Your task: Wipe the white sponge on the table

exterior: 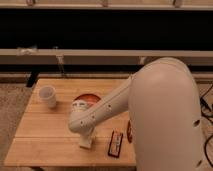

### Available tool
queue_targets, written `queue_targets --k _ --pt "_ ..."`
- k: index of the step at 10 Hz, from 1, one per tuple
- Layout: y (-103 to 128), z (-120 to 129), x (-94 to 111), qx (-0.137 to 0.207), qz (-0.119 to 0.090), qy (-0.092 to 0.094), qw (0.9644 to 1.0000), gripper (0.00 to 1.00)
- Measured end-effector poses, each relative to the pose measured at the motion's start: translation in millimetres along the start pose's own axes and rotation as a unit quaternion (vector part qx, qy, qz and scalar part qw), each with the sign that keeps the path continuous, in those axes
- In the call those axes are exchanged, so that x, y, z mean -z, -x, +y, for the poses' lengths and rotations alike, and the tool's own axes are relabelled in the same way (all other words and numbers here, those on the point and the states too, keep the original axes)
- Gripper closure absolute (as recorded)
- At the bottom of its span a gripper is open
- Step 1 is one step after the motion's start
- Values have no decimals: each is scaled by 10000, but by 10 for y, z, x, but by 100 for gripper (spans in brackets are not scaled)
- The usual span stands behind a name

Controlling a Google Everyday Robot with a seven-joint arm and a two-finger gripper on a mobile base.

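Note:
The white sponge (85,142) lies on the wooden table (45,131) near its front edge, left of the middle. My gripper (85,135) comes down on it from above at the end of the white arm and is shut on the sponge. The wrist hides the sponge's upper part; only its lower end shows, against the tabletop.
A white cup (48,96) stands at the table's left rear. An orange bowl (83,102) sits behind the gripper, partly covered by the arm. A dark red-and-black box (116,144) lies just right of the sponge. My large white body fills the right side.

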Motion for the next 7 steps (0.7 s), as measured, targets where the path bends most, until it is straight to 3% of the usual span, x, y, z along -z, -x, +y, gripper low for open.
queue_targets --k 7 --pt "229 -338 52 641 -1 54 9979 100"
